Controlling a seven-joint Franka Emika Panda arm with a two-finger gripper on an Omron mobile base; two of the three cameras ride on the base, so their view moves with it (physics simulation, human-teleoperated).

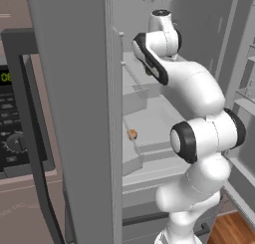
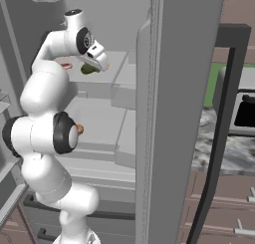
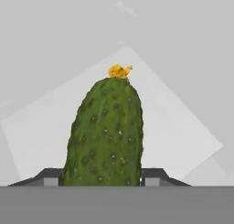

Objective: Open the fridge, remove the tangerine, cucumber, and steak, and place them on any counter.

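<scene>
Up close, gripper fingertips flank the cucumber on both sides.

Looking forward and down from behind the arm, left and right, into the same open fridge interior (shelves shared). Riding on the hand, very close on the cucumber, facing the shelf.

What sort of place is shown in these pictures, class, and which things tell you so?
Most likely a kitchen, rendered: an open fridge with shelves holding a cucumber and a tangerine, a built-in oven beside it, and a marbled counter.
</scene>
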